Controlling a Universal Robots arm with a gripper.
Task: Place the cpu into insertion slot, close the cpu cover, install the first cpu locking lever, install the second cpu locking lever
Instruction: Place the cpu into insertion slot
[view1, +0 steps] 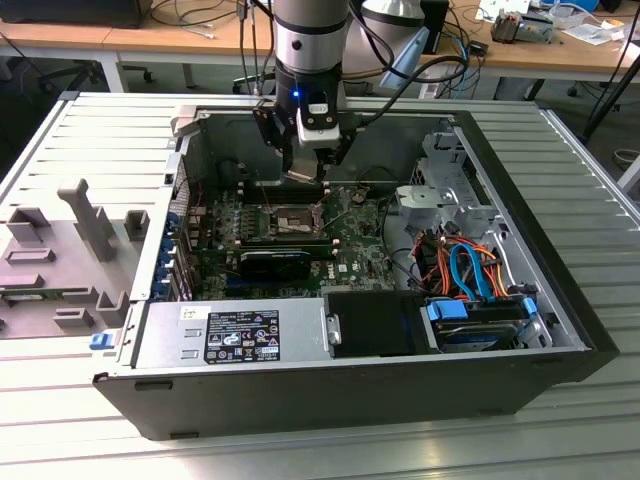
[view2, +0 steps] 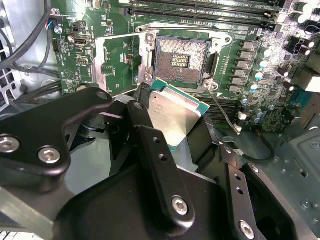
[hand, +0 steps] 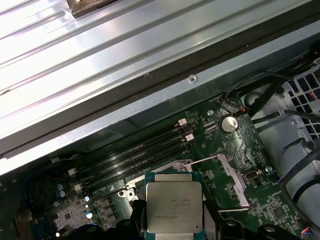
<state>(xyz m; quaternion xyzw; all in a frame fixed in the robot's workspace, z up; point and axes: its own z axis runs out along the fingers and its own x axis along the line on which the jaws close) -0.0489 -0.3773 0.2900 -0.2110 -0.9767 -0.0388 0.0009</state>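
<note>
My gripper (view1: 305, 165) hangs inside the open computer case, shut on the cpu (view2: 175, 112). The chip's silvery top faces both wrist views, with a black finger (view2: 145, 125) on either edge. In the first wrist view the cpu (hand: 172, 210) sits between the fingers, over the board. The insertion slot (view2: 180, 60) lies bare just beyond the chip, its dark pin field showing; in the exterior view the insertion slot (view1: 288, 220) is below the gripper. The cpu cover (view2: 117, 62) is swung open beside the socket, seen again as the silver cpu cover (hand: 227, 172). A thin locking lever (view2: 222, 112) stands free.
Long memory slots (hand: 140, 150) run along the socket's far side. A black card (view1: 275, 262) lies near the socket's front. The power supply (view1: 235, 335) fills the case front, cables and a drive cage (view1: 470, 270) the exterior view's right. A grey fixture tray (view1: 60, 250) sits outside.
</note>
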